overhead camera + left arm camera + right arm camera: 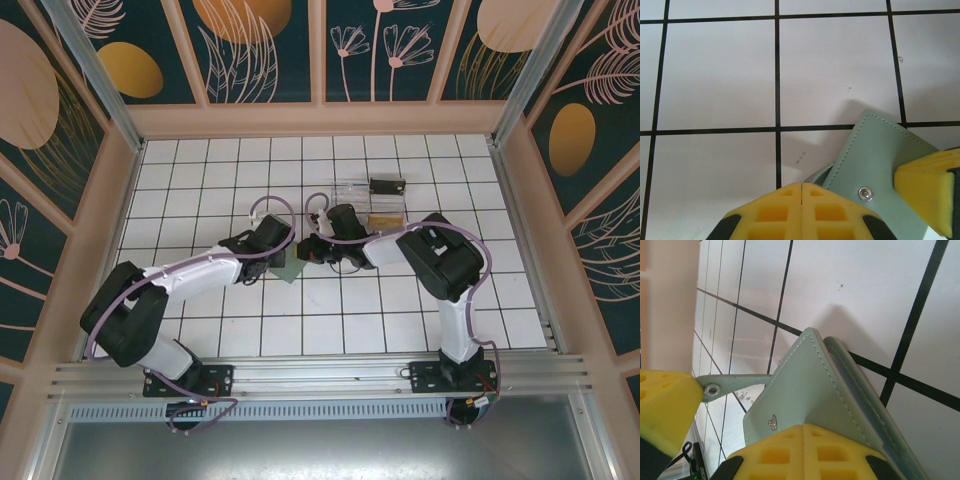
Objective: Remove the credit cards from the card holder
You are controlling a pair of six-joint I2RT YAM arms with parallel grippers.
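Left claw (802, 190): yellow pads pressed together, seam shut. You have the edge of the card holder (875, 160) running into the tips. In the right wrist view its snap tab (735, 381) stretches to the left of frame and ends against that same pad.

Right claw (803, 431): pads together too, clamped on a leaf of the holder, just beside the snap stud (772, 423). In the left wrist view, one of its pads sits over the holder's right edge at lower right of frame.

Holder: grey-green, stitched edge, partly spread. One flat leaf is tilted up with a corner pointing to the top of frame, and a thicker leaf lies behind it to the right. It throws a shadow on the tile. Can't tell whether any part touches the table (715, 75).

From overhead you see the holder just left of frame centre, between the two claws, over the white tiles.

The clear tray (350, 192) lies near, up and right of the claws. The small black box (386, 186) is at the tray's upper right corner. Can't tell whether it is in the tray or against it. A flat gold-brown thing (383, 220) lies at the tray's lower right, too small to identify.
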